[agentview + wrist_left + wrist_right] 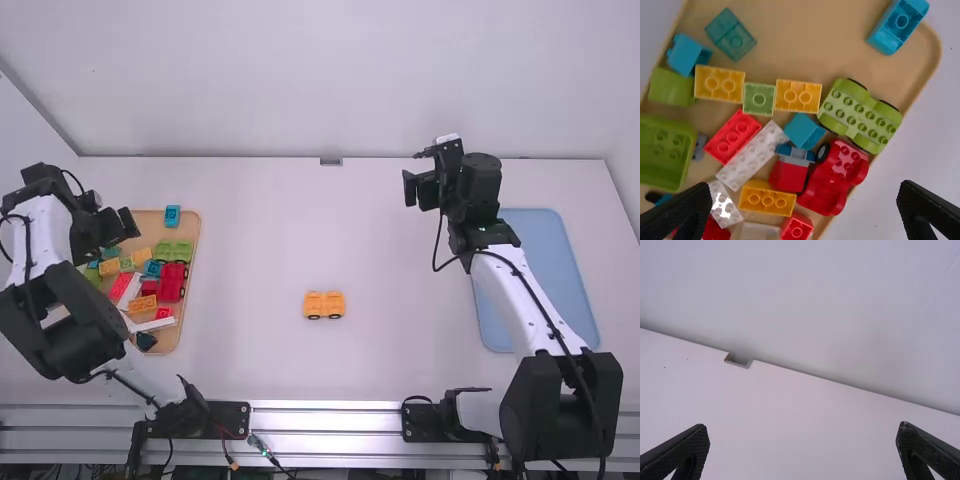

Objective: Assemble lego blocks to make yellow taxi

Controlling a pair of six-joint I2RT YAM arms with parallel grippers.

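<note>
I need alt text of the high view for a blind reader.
One orange wheeled toy-block piece sits near the middle of a white table. The white-and-black left arm has its black tool above a tan tray of coloured plastic blocks; the matching right arm has its tool raised near a light-blue rectangular mat or tray.

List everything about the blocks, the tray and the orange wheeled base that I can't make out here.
- Orange wheeled base: high view; its far side is hidden by its own body, and its stud details are too small.
- Tray: high view; its left side is partly behind the left arm.
- Lime green tub-shaped block: left wrist view; cut off by the left edge.
- Dark red block: left wrist view; partly behind the left claw.
</note>
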